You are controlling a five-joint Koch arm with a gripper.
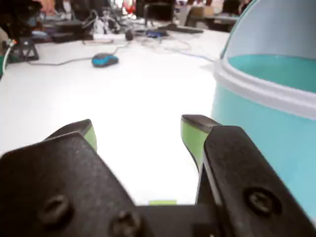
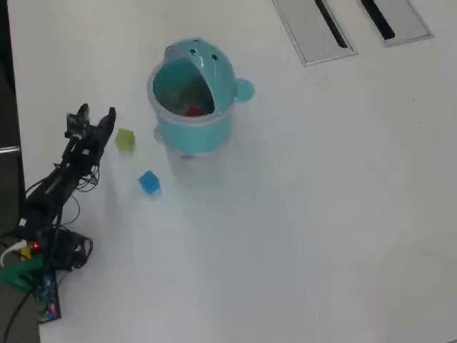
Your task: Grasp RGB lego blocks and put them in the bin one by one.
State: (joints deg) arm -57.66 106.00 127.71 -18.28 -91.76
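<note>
Green block (image 2: 126,139) looks light, rigid, probably slick; your part-open, empty jaws should pinch its flat sides.

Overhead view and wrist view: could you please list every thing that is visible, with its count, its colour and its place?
bin: one, light teal, lid open, on the white table, upper left in the overhead view.
red block: one, inside the bin.
yellowish-green block: one, on the table left of the bin.
blue block: one, on the table below the green one.
grey slotted panels: two, top edge.
computer mouse: one, blue and black, far on the table in the wrist view.
gripper: one, black with green pads, open, empty.
</note>
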